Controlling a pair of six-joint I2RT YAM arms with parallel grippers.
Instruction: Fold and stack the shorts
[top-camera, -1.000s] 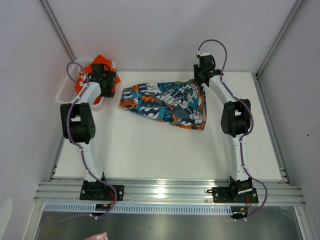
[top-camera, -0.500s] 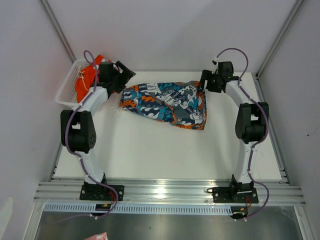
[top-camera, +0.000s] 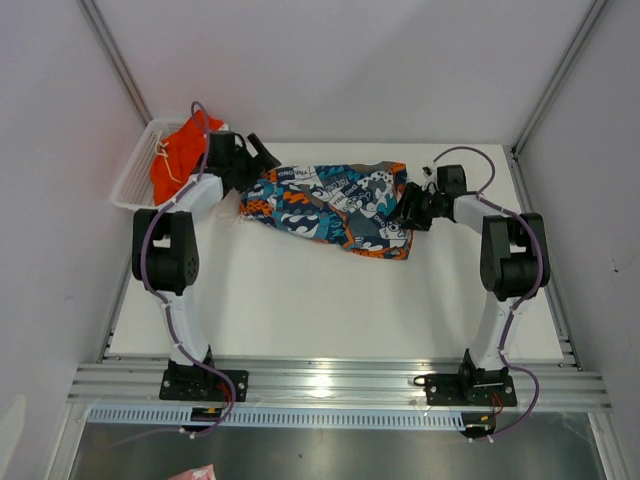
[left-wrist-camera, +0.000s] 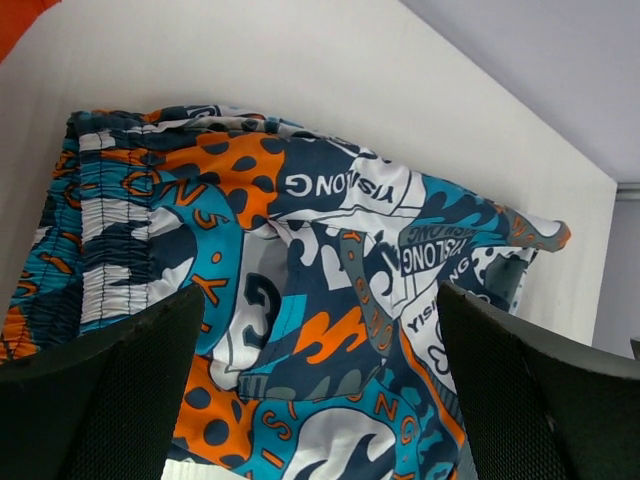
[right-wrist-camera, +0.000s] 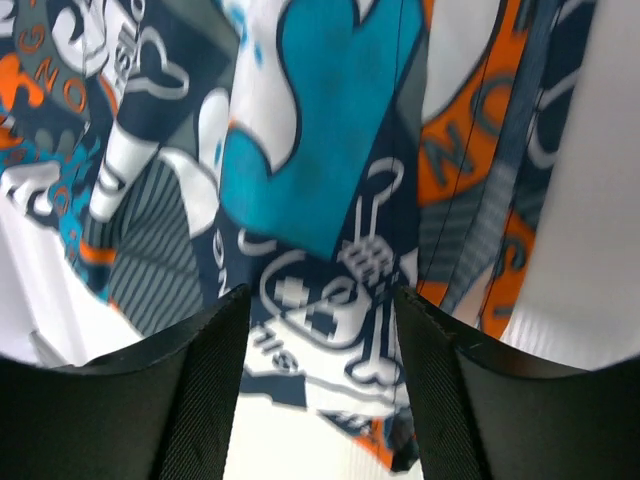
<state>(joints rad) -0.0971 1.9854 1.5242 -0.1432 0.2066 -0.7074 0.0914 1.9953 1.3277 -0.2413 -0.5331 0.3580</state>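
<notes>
The printed shorts lie spread on the white table, waistband to the left. They fill the left wrist view and the right wrist view. The orange shorts sit bunched in the white mesh basket at the back left. My left gripper is open, hovering at the printed shorts' back-left waistband corner. My right gripper is open, low over the shorts' right edge, with its fingers either side of the hem.
Grey walls and aluminium frame posts enclose the table at the back and sides. The metal rail with both arm bases runs along the near edge.
My left gripper swung from the basket rightward to the printed shorts' waistband corner. My right gripper came from the back right, down and forward onto the shorts' right edge.
</notes>
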